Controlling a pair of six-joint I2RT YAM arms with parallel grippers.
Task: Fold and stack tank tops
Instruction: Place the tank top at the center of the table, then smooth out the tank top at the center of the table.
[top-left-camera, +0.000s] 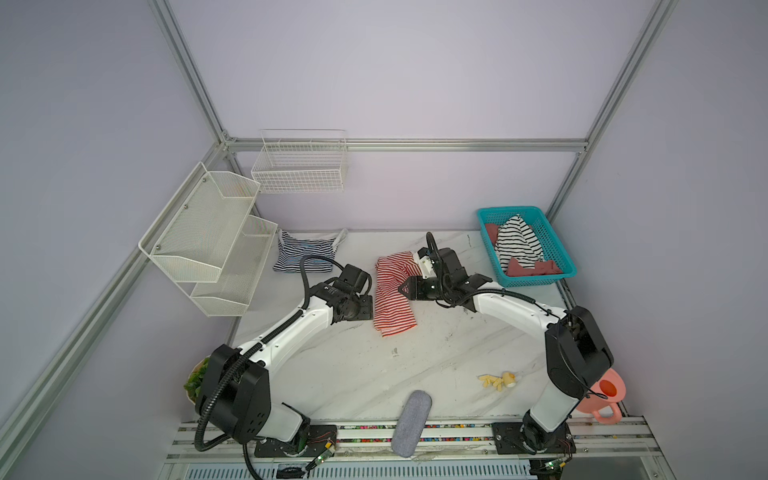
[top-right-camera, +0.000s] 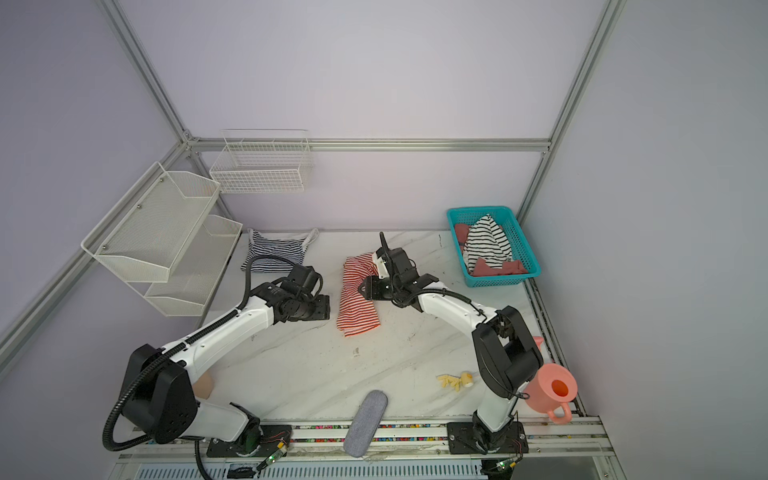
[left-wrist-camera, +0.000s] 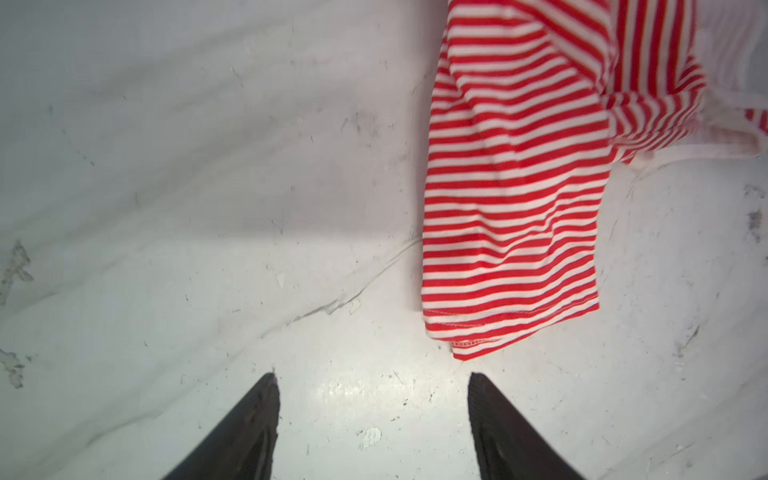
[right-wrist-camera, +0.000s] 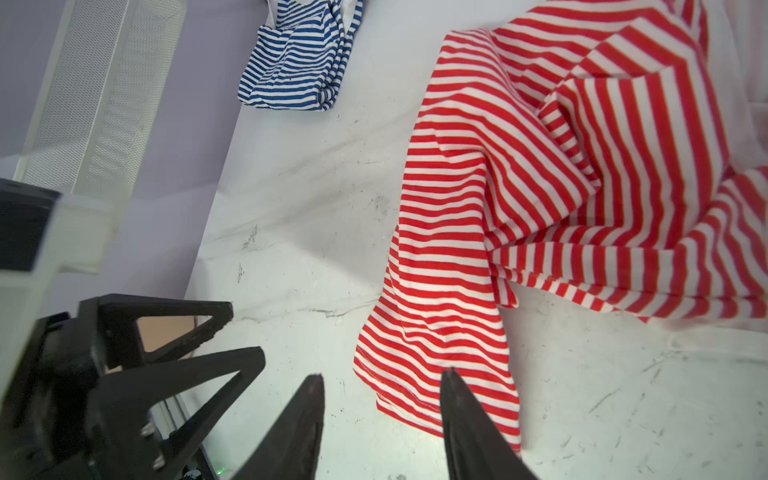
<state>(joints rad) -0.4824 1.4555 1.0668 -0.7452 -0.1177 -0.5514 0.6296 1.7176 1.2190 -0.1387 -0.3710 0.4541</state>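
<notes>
Taking twelve o'clock as the back wall, the red-and-white tank top (top-left-camera: 392, 299) is lying rumpled and partly doubled over near the middle of the table (top-left-camera: 353, 374). Its hemmed edge is pointing to six o'clock and its bunched strap end to twelve. The left gripper (left-wrist-camera: 372, 376) is sitting at the top's nine o'clock side, its jaws standing wide apart over bare table with nothing between them, the tips just short of the hem corner. The right gripper (right-wrist-camera: 384, 373) is sitting at the three o'clock side, jaws partly apart and clamping nothing. In the right wrist view one fingertip (right-wrist-camera: 457, 395) is overlapping the hem edge, though whether it is touching the cloth cannot be told. The navy-and-white tank top (top-left-camera: 303, 253) is lying in a small bundle at eleven o'clock against the table's back edge, well apart from the red one and beside a white mesh shelf (top-left-camera: 208, 241). A teal basket (top-left-camera: 540, 279) holding more clothes is filling the two o'clock corner. Open table is stretching from the hem toward six o'clock, as far as a grey case (top-left-camera: 411, 424) overhanging the front edge, with small pale bits (top-left-camera: 496, 380) lying at five o'clock.
</notes>
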